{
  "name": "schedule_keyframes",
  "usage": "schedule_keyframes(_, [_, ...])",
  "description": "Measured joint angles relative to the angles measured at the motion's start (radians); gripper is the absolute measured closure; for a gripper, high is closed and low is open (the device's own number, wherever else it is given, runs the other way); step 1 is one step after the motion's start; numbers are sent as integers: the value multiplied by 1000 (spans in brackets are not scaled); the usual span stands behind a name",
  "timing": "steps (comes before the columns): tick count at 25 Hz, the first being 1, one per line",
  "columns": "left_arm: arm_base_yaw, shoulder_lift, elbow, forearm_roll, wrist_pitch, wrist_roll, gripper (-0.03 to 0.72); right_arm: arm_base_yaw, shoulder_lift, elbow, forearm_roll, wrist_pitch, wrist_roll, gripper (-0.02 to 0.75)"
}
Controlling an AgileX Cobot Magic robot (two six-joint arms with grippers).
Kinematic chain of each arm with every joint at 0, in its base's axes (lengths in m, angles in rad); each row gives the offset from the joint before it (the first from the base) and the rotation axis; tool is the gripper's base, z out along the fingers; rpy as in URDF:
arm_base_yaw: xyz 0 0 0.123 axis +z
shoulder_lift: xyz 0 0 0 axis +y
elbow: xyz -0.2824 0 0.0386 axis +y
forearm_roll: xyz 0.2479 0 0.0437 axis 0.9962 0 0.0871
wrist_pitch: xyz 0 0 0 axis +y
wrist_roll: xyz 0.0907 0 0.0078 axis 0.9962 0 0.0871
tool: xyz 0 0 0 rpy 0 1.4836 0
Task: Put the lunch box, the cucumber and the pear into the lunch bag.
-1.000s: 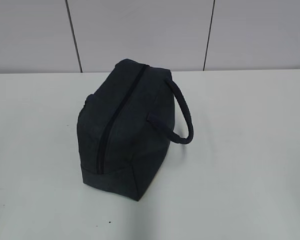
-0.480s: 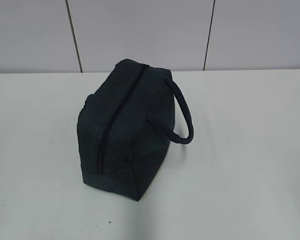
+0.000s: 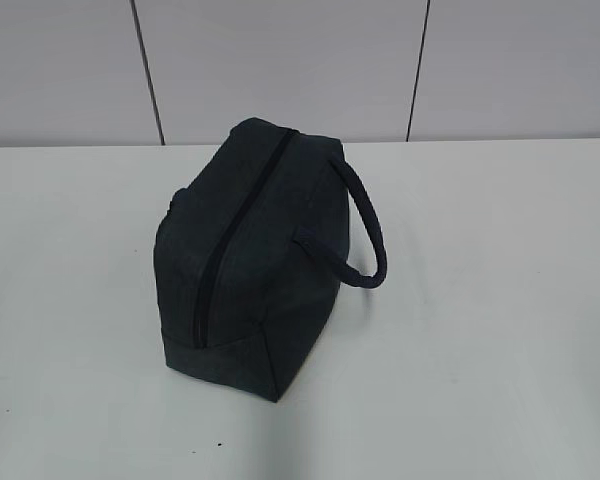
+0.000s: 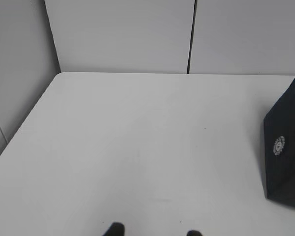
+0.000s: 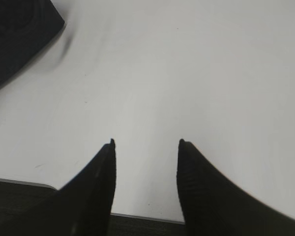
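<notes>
The dark navy lunch bag [image 3: 250,260] stands in the middle of the white table [image 3: 480,300], its top zipper [image 3: 230,240] drawn shut and its strap handle [image 3: 370,230] looping out to the right. One end of the lunch bag [image 4: 287,147] with a round white logo shows at the right edge of the left wrist view, and a corner of the lunch bag [image 5: 19,34] at the top left of the right wrist view. My left gripper [image 4: 155,232] is open and empty over bare table. My right gripper [image 5: 146,143] is open and empty near the table's front edge. The lunch box, cucumber and pear are out of view.
A pale panelled wall [image 3: 280,60] runs behind the table. The table's left rear corner [image 4: 61,73] shows in the left wrist view, and the front edge [image 5: 147,217] lies just under the right fingers.
</notes>
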Motion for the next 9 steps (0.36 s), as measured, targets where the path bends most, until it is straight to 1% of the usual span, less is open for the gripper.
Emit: schedule_keyframes(9, [0,0,0,0,0,0,442,0,0,0,0,0,0,406])
